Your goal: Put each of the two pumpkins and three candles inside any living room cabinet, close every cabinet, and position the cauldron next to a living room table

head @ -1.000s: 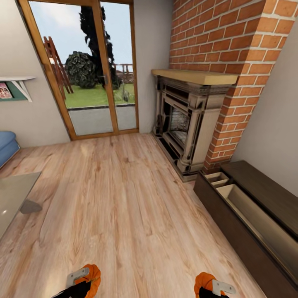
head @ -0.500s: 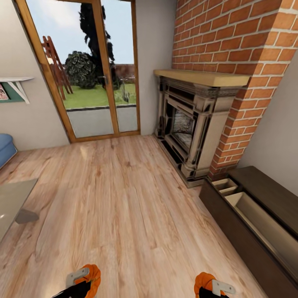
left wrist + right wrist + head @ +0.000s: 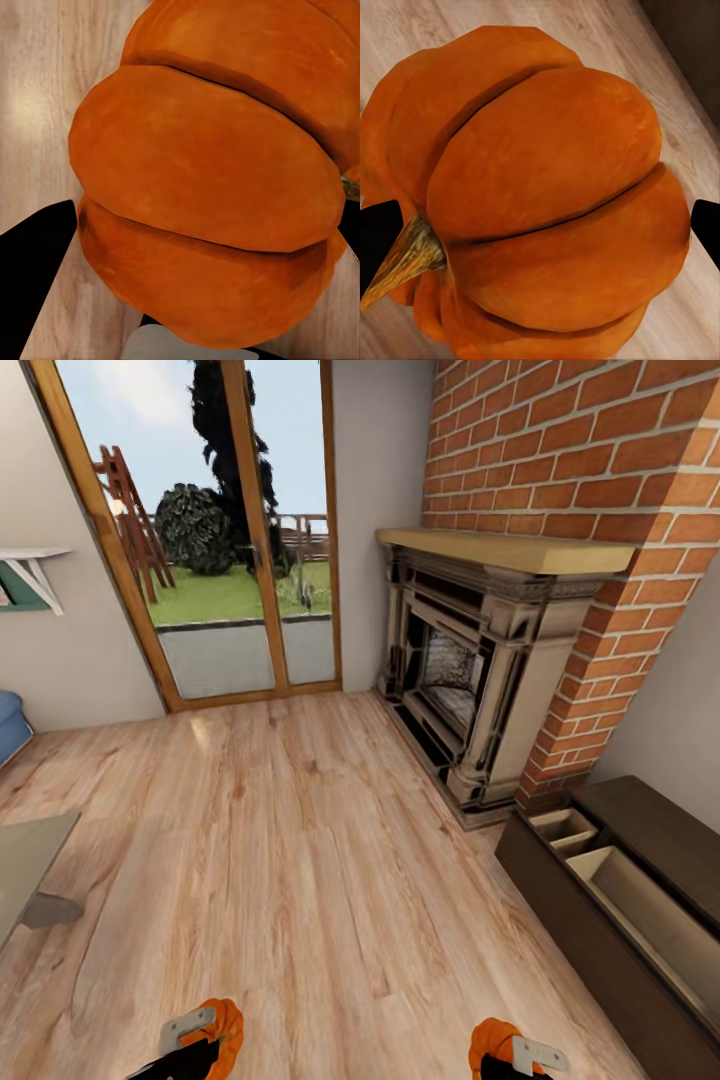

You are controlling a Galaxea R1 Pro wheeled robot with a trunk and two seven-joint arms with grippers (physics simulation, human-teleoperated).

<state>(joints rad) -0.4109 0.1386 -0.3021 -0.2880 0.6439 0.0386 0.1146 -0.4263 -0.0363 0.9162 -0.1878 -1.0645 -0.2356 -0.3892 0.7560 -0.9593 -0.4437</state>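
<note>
The left gripper [image 3: 202, 225] clamps 1 pumpkin [image 3: 210, 180] between its black fingers [image 3: 34, 277], and the right gripper [image 3: 540, 225] clamps the other pumpkin [image 3: 547, 202], both low over the wooden floor [image 3: 280, 860]. The cabinet [image 3: 600, 950] stands at right beside the fireplace [image 3: 480, 660] with its drawers pulled out; the table's [image 3: 25, 860] corner shows at left.

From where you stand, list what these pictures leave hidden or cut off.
- Cabinet: the head view's right edge cuts off its far end; the open drawer's front wall hides its floor.
- Table: cut by the left edge, one corner visible.
- Left pincer: its wrist view cuts off part of the pumpkin.
- Right pincer: likewise.
</note>
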